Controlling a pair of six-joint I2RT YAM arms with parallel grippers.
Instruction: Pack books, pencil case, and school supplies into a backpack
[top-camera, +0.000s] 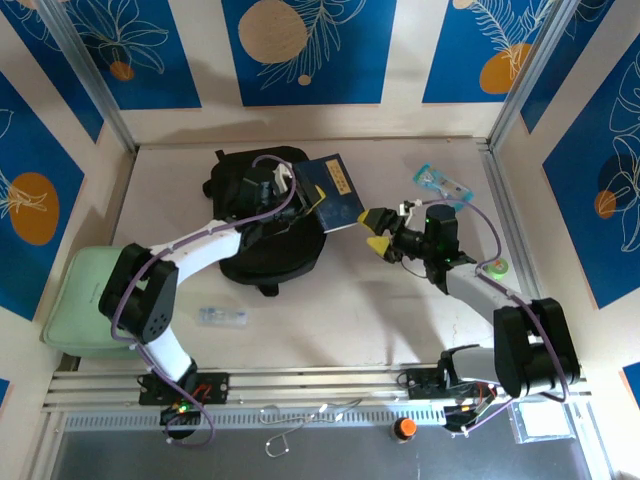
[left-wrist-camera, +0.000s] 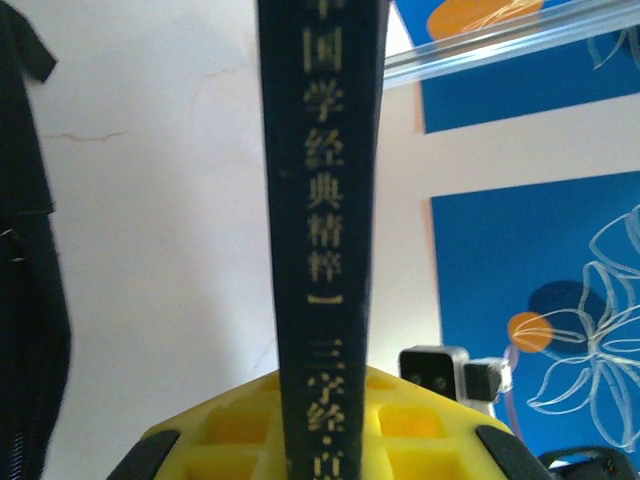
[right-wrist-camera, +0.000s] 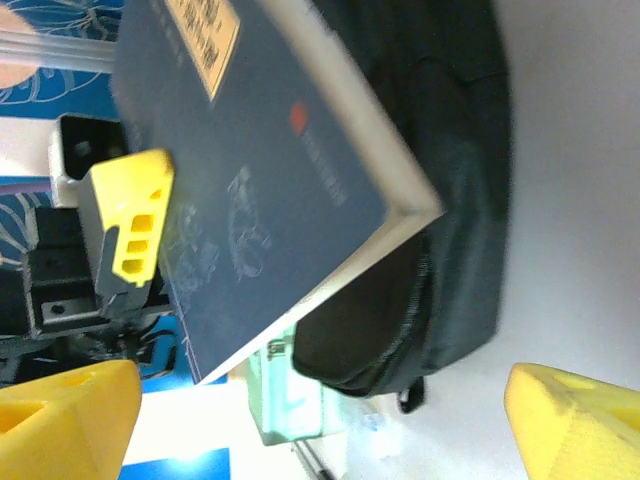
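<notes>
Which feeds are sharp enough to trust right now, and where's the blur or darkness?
Top external: evenly lit, sharp, only soft shadows; book and backpack both clear. Left wrist: spine lettering legible, backpack edge at left dark and blurred. Right wrist: book cover blurred, right gripper fingertips blurred at the bottom corners, black backpack fabric shows little detail.

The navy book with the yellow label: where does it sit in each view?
Top external: the book upper centre, over the right edge of the backpack.
Left wrist: the book spine-on, upright down the middle.
Right wrist: the book tilted across the upper left.
Shared landmark: the black backpack, beside the book in all three.
</notes>
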